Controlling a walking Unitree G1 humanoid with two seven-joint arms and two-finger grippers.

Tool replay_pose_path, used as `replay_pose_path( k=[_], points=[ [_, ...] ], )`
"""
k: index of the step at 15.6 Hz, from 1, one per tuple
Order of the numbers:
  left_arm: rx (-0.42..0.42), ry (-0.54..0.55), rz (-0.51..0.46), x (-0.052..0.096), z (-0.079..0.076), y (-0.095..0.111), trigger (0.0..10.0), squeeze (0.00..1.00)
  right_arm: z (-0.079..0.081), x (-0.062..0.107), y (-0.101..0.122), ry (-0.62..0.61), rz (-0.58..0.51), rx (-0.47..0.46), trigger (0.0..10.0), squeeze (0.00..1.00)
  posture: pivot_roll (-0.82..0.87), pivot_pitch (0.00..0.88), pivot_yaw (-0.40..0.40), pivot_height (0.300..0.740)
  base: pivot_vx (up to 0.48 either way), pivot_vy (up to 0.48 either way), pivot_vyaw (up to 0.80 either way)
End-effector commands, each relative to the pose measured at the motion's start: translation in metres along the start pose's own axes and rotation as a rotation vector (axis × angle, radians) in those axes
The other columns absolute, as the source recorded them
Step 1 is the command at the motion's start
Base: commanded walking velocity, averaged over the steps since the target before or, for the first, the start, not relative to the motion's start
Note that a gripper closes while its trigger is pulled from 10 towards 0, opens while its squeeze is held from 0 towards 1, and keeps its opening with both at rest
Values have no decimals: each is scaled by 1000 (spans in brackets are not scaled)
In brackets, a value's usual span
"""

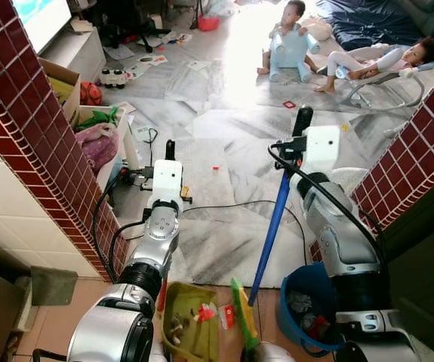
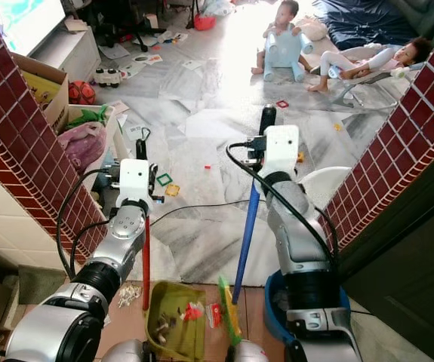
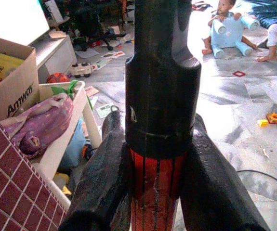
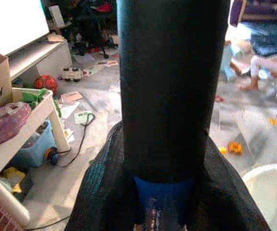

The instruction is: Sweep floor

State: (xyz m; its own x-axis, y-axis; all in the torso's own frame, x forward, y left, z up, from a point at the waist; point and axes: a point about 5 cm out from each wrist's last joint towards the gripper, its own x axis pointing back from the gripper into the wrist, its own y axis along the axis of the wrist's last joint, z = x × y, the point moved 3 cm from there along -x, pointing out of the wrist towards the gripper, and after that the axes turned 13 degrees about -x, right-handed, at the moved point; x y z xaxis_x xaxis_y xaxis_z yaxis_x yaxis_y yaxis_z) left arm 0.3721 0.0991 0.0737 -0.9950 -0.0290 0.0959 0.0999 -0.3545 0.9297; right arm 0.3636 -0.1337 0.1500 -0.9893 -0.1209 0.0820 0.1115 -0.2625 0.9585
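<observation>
The right gripper point(image 2: 266, 121) is clamped on the black top of the blue broom handle point(image 2: 244, 234), which runs down and back toward the robot to the green broom head point(image 2: 228, 305) on the tan floor point(image 2: 126, 320). The left gripper point(image 1: 170, 151) is clamped likewise on the black grip of the red dustpan handle point(image 2: 146, 264), and directly below it the olive dustpan point(image 2: 173, 324) rests on the floor, already holding several scraps and one red piece. A small patch of crumbs point(image 2: 130, 294) lies just beside the pan, on the side away from the broom. One blue bin point(image 1: 307, 309) sits below the right gripper, holding crumpled waste. Judgement: collection is in hand, partly done; the next move calls for drawing the broom head across to push remaining debris into the pan, keeping the pan lip flat (a tilt would spill its load). Ahead of both grippers, the marble floor point(image 1: 224, 136) carries scattered small toys and one trailing black cable point(image 1: 224, 205). Count: one broom, one dustpan, one bin, two people well beyond.
</observation>
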Motion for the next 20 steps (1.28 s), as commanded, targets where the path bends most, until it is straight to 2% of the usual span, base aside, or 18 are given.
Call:
replay_pose_path(
  k=[1, 2, 4, 6, 8, 9, 10, 12, 14, 16, 18, 20],
  points=[
    [-20, 2, -11, -2, 1, 3, 10000, 0, -3, -1, -2, -31, 28, -62, 10000, 0, -137, 0, -7, 740, 0, 0, 0],
    [-27, -17, -12, -1, -3, 3, 10000, 0, -4, -3, -6, -62, 61, -154, 10000, 0, -139, 0, -6, 740, 0, 0, 0],
    [-35, -40, 1, -1, -7, 1, 10000, 0, -2, -6, -1, -86, 41, -274, 10000, 0, -143, 0, -3, 740, 0, 0, 0],
    [-35, -48, 9, -1, -9, 0, 10000, 0, 7, -11, 15, -66, -17, -375, 10000, 0, -144, 0, -2, 740, 0, 0, 0],
    [-31, -49, 12, -1, -10, 0, 10000, 0, 20, -13, 32, -22, -58, -434, 10000, 0, -146, 0, -3, 740, 0, 0, 0],
    [-28, -52, 15, -1, -10, 0, 10000, 0, 29, -14, 43, 14, -79, -431, 10000, 0, -147, 0, -4, 740, 0, 0, 0],
    [-24, -52, 16, -1, -11, 0, 10000, 0, 43, -14, 62, 90, -128, -381, 10000, 0, -149, 0, -5, 740, 0, 0, 0],
    [-12, -34, -21, -2, -6, 7, 10000, 0, 53, -10, 76, 166, -197, -218, 10000, 0, -154, 0, -7, 740, 0, 0, 0],
    [-4, -25, -70, -5, -1, 21, 10000, 0, 43, -8, 70, 145, -212, -92, 10000, 0, -150, 0, -10, 740, 0, 0, 0],
    [6, -10, -115, -5, 5, 33, 10000, 0, 31, -6, 63, 116, -205, -61, 10000, 0, -138, 0, -9, 740, 0, 0, 0],
    [52, 10, -183, 2, 19, 46, 10000, 0, 16, 0, 58, 80, -224, -13, 10000, 0, -135, 0, -5, 740, 0, 0, 0],
    [70, 14, -180, 6, 23, 47, 10000, 0, 11, 2, 54, 67, -230, -2, 10000, 0, -128, 0, -3, 740, 0, 0, 0]
  ],
)
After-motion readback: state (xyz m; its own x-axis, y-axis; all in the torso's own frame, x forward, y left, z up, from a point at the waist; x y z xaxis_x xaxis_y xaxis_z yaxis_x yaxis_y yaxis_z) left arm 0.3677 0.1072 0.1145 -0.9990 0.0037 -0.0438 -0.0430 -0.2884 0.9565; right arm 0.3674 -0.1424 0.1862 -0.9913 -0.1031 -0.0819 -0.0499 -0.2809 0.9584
